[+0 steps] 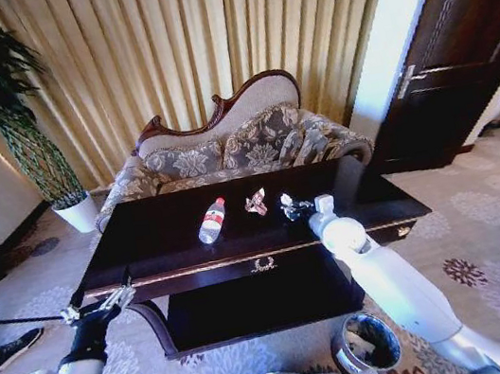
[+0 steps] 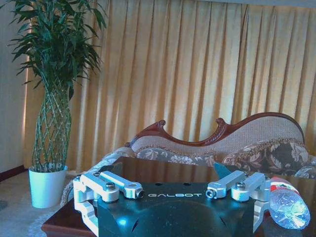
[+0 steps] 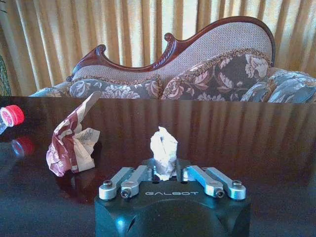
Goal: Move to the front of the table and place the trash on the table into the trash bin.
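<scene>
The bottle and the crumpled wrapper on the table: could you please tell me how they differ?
The bottle is clear plastic with a red cap and a red-white label; the wrapper is pinkish-brown crumpled scrap. The bottle lies on its side, while the wrapper stands up in a rumpled heap. The bottle looks the longer of the two and lies farther toward the robot's left. Both rest on the dark table, untouched by either gripper.
</scene>
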